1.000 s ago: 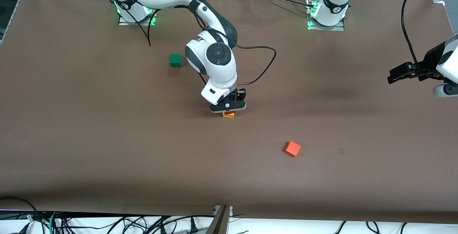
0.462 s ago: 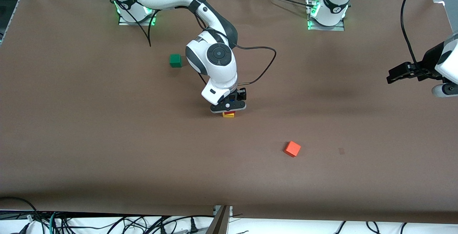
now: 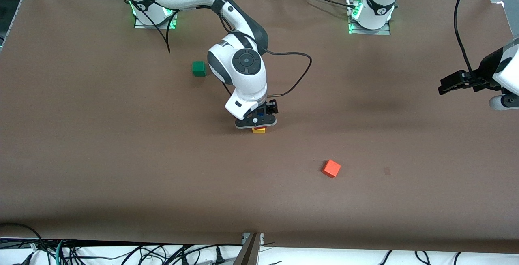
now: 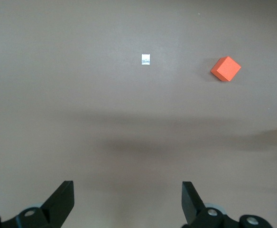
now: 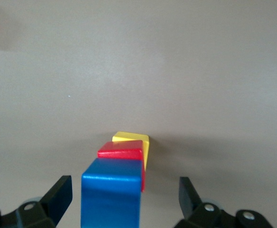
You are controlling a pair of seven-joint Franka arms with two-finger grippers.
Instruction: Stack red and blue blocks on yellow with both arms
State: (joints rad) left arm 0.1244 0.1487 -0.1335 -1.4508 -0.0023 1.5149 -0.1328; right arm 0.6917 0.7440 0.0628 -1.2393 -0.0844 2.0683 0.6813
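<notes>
The yellow cube sits mid-table with the red cube on it and the blue cube on top. In the right wrist view the yellow cube shows under the red one. My right gripper is right over this stack, and in its wrist view it is open. Its fingers stand wide on either side of the blue cube, apart from it. My left gripper waits open and empty over the left arm's end of the table, and its wrist view shows bare table between the fingers.
An orange-red cube lies nearer the front camera than the stack, toward the left arm's end; it also shows in the left wrist view. A green cube sits farther back, toward the right arm's end. A cable loops beside the right wrist.
My right arm's hand has shifted slightly toward the right arm's end over the stack. The left arm has barely moved.
</notes>
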